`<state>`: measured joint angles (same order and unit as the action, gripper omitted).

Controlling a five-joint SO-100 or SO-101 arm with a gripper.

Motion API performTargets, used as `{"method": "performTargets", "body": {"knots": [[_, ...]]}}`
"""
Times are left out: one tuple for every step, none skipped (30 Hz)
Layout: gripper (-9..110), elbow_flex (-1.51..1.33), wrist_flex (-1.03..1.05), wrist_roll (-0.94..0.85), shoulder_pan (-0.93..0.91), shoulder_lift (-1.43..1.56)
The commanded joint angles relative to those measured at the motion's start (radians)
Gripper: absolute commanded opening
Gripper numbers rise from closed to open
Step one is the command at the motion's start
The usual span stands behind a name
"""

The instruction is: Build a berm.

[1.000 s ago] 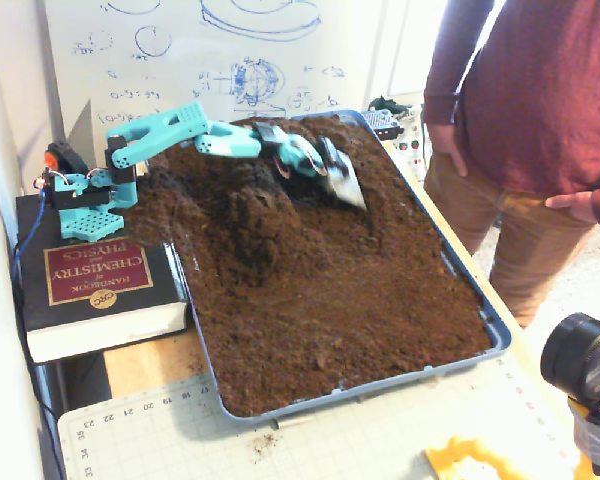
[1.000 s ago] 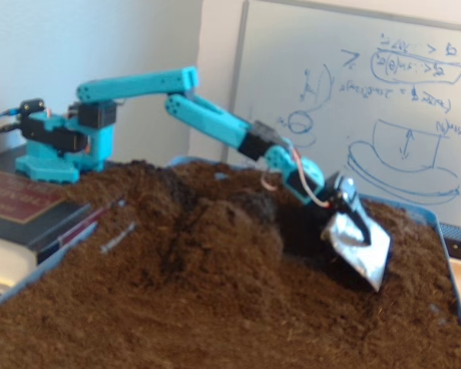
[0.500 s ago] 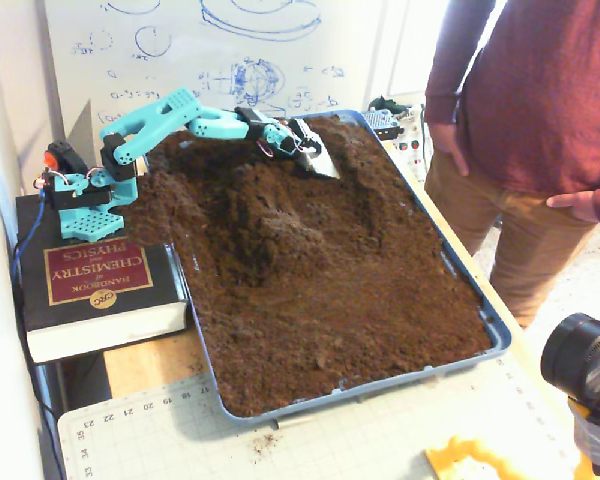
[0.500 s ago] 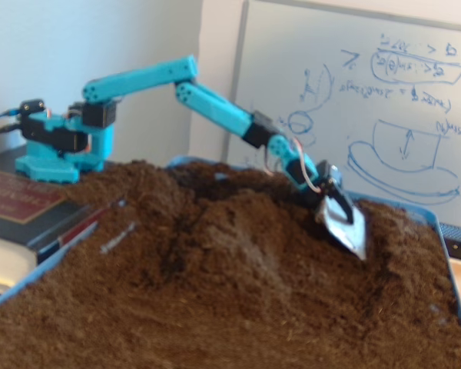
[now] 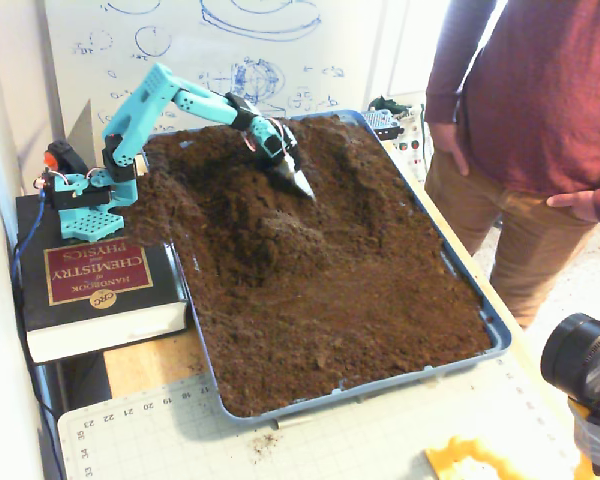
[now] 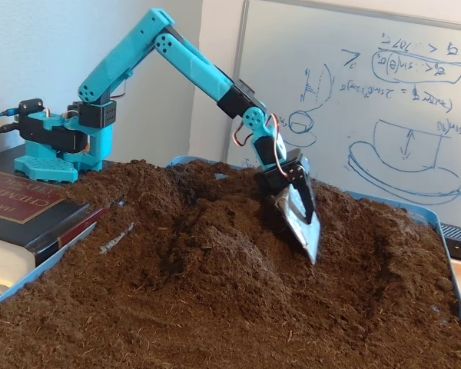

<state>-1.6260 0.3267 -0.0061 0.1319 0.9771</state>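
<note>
Now arm has swung back from far trough; hand [image 6: 301,223] w/ scoop blade planted against berm [image 6: 230,254] flank. Hand's grip state: can't tell. Soil's getting pushed onto ridge, berm gaining height.

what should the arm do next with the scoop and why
Probably push the scoop sideways into the berm, piling soil onto its flank. The blade stands edge-down against the mound's side, in the trough beside it, and the ridge looks low and uneven toward the near end of the tray.
</note>
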Motion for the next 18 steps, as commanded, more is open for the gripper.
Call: {"method": "performTargets", "body": {"knots": [[0,-0.115,0.038,-0.041,-0.063,0.132],[0,-0.138,0.040,-0.044,-0.069,0.150],[0,-0.160,0.041,-0.046,-0.071,0.172],[0,-0.179,0.041,-0.046,-0.072,0.193],[0,-0.198,0.041,-0.046,-0.072,0.215],[0,-0.213,0.043,-0.046,-0.072,0.235],[0,-0.225,0.043,-0.037,-0.072,0.253],[0,-0.229,0.043,-0.034,-0.072,0.270],[0,-0.230,0.043,-0.032,-0.072,0.288],[0,-0.224,0.041,-0.031,-0.072,0.307],[0,-0.210,0.035,-0.031,-0.074,0.328],[0,-0.187,0.032,-0.028,-0.075,0.353],[0,-0.155,0.031,-0.017,-0.075,0.373],[0,-0.112,0.031,0.008,-0.075,0.387],[0,-0.061,0.032,0.044,-0.075,0.399],[0,-0.009,0.032,0.091,-0.064,0.399],[0,0.041,0.031,0.143,-0.060,0.393],[0,0.091,0.031,0.198,-0.051,0.373]]}}
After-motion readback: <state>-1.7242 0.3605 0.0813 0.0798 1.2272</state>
